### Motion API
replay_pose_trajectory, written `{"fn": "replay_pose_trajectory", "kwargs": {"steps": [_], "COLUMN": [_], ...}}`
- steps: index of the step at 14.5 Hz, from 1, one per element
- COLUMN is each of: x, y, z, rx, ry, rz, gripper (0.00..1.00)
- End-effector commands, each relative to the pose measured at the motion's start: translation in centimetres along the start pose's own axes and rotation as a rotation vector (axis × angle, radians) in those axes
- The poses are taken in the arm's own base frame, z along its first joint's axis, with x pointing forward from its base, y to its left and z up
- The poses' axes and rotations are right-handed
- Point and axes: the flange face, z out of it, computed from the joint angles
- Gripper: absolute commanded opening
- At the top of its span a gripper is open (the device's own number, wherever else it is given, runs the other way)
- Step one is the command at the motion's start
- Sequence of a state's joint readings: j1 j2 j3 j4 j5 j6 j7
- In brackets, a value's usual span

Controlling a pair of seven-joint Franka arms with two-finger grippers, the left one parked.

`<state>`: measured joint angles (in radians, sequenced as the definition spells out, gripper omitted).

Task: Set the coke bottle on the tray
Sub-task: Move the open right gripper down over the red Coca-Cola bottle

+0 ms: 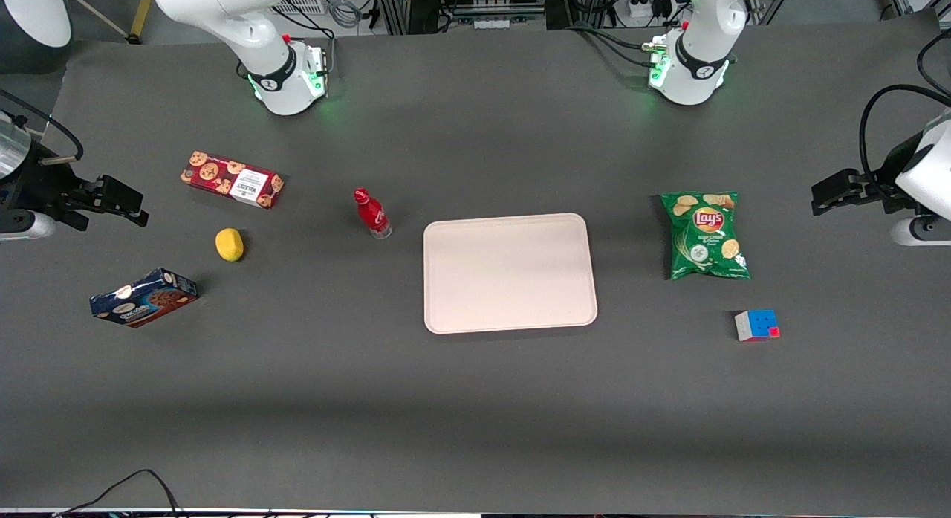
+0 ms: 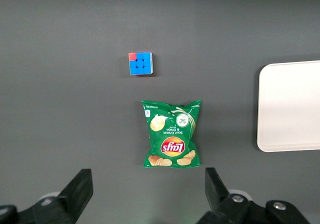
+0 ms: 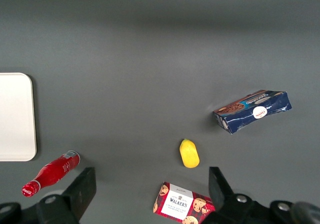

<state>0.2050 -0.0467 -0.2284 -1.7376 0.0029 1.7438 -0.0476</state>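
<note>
Coke bottle [image 1: 372,213]: upright on the bench [image 1: 475,399], just beside the tray [image 1: 510,273], not touching, toward the working arm's end. Tray: flat, mid-bench, bare. Lemon [image 1: 229,244], red cookie box [image 1: 232,179] and blue box [image 1: 143,297]: farther toward that end. Tool [image 1: 111,198]: above that end's edge, fingers spread, holding nothing.

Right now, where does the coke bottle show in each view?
Front view: the coke bottle stands on the table beside the tray, toward the working arm's end.
Right wrist view: the bottle stands close to the tray's corner, near the open gripper.
Left wrist view: not in it.
Shared landmark: the tray, seen in all three.
</note>
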Motion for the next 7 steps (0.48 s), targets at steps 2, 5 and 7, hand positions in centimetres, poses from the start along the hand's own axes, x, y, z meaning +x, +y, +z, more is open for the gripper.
{"fn": "replay_pose_trajectory", "kwargs": {"steps": [2, 5, 7], "x": [0.2, 0.1, -0.4], "y": [-0.2, -1.0, -2.1], "z": [-0.7, -0.3, 0.7], "rx": [-0.016, -0.012, 0.000], "ry": [-0.008, -0.017, -0.061], "rz": [-0.021, -0.031, -0.039], "gripper": [1.00, 1.00, 1.00]}}
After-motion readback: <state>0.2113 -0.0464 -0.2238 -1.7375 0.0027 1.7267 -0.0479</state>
